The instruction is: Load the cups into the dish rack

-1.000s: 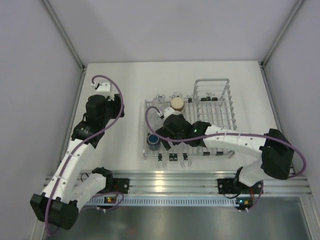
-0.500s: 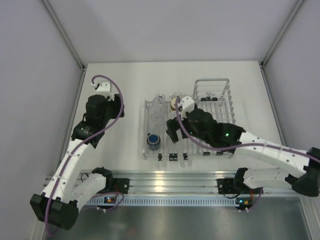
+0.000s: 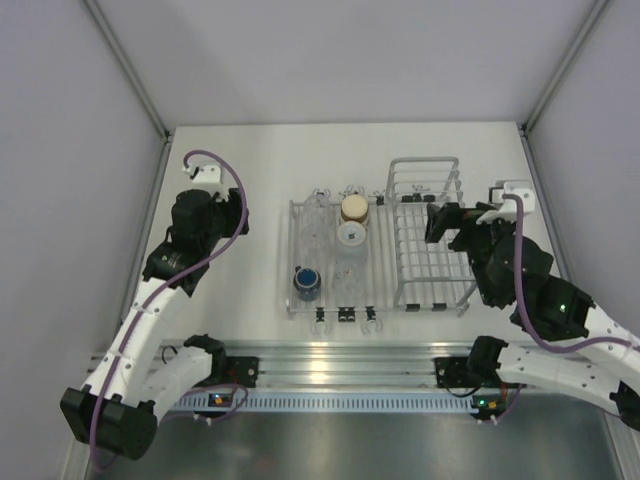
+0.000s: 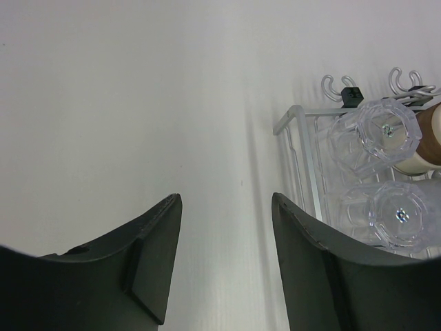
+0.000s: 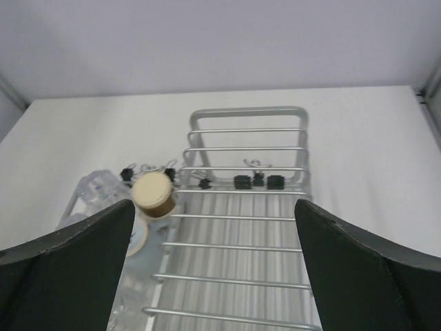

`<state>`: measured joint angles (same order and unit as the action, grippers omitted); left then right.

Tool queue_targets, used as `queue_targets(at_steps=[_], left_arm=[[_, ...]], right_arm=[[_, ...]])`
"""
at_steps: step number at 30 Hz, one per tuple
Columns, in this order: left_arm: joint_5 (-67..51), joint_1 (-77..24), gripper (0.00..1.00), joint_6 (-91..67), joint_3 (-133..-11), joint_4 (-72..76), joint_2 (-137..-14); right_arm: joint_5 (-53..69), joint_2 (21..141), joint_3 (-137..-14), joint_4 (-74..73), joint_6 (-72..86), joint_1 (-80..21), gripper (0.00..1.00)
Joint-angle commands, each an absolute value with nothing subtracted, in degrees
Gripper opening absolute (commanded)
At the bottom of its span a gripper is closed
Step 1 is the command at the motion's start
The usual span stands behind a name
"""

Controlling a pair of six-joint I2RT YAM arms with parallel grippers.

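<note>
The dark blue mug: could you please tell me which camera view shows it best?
Top external: the dark blue mug stands unobstructed at the dish rack's near-left corner. Neither wrist view shows it.

white table (image 3: 250,160), dish rack (image 3: 420,270) on it

Our left tool (image 4: 226,207) hangs low, jaws parted — our right tool (image 5: 213,207) sits higher, jaws wide, both empty.
</note>
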<state>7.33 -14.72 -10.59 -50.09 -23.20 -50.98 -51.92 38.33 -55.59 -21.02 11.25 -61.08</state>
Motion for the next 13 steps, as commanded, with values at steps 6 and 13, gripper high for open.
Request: queue_targets(at_steps=[6, 13], left_arm=[[7.3, -14.5, 0.61, -10.8, -49.7, -22.1, -49.7], [7.4, -14.5, 0.61, -10.8, -49.6, -22.1, -49.6]], right_arm=[[-64.1, 35.9, -54.2, -18.9, 6.8, -58.9, 1.00], [-64.3, 34.8, -54.0, -19.8, 7.6, -58.6, 0.99]])
